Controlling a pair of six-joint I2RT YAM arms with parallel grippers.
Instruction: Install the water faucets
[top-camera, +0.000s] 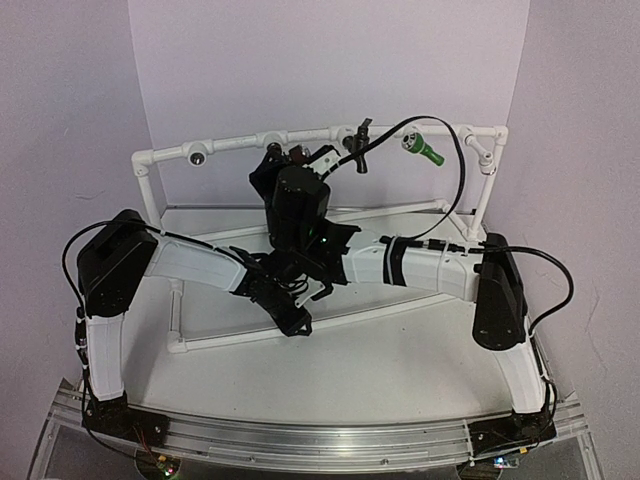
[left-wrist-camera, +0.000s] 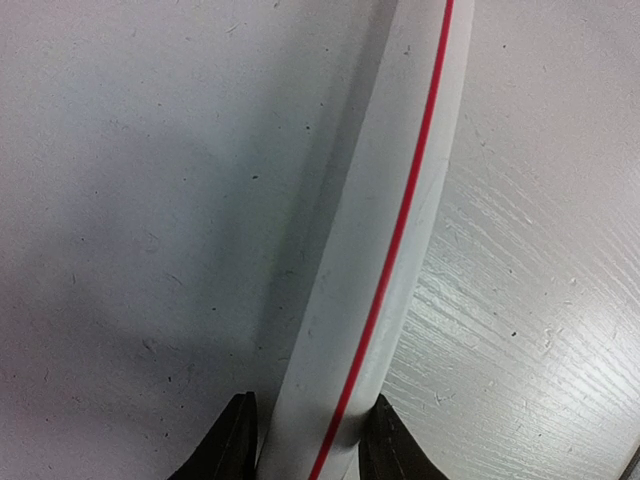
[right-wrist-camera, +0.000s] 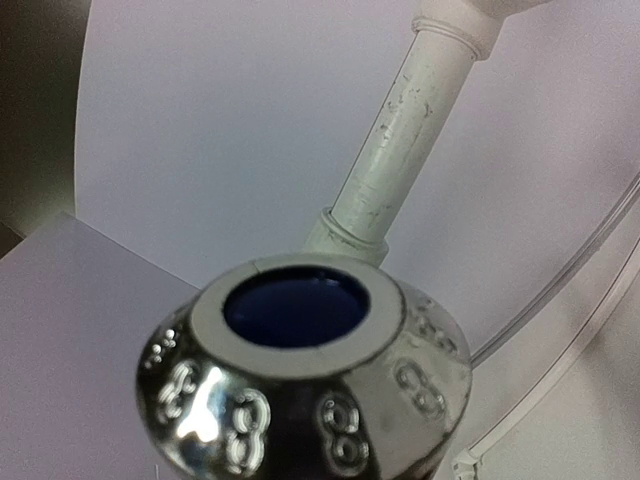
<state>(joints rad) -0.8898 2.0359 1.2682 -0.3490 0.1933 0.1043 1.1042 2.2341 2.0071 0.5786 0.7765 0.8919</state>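
Observation:
The white pipe frame (top-camera: 240, 142) stands at the back of the table. A green faucet (top-camera: 424, 149) and a black faucet (top-camera: 358, 142) sit on its top rail. My right gripper (top-camera: 292, 162) reaches up to the rail left of the black faucet, shut on the reddish-brown faucet (top-camera: 297, 154). That faucet's silvery knob (right-wrist-camera: 300, 385) fills the right wrist view, hiding the fingers, below a white pipe (right-wrist-camera: 400, 150). My left gripper (left-wrist-camera: 305, 440) is shut on the frame's front pipe (left-wrist-camera: 380, 250), which has a red stripe; it also shows from above (top-camera: 292, 315).
An open tee socket (top-camera: 197, 155) sits at the rail's left end and another fitting (top-camera: 486, 152) on the right post. A black cable (top-camera: 455, 170) loops over the rail's right part. White walls close in behind and beside the frame.

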